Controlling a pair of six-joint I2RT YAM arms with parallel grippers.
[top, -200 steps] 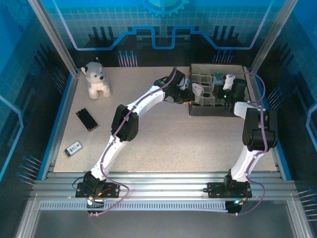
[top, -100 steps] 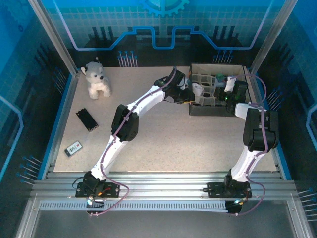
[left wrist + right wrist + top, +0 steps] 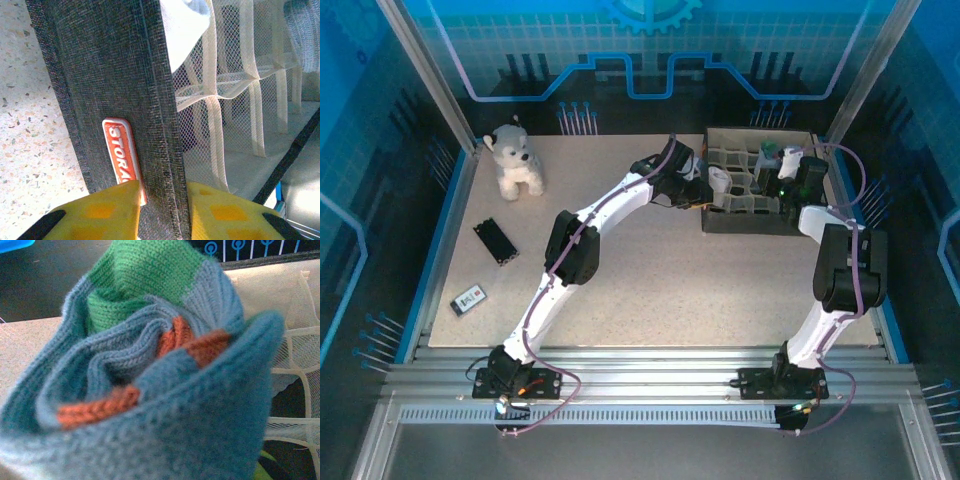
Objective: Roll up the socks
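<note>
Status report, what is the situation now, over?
Left gripper shut on storage box wall. Right gripper holds rolled green sock above box. Mesh dividers close by.

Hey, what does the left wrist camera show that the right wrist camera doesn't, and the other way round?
Left wrist: the left gripper pinches the dark grey wall of the storage box just below its orange label, with speckled table beside it and a white sock inside. Right wrist: the teal sock, rolled and very close, with green and grey-blue bands and its orange cuff tucked in. Both: the box's white mesh dividers.
</note>
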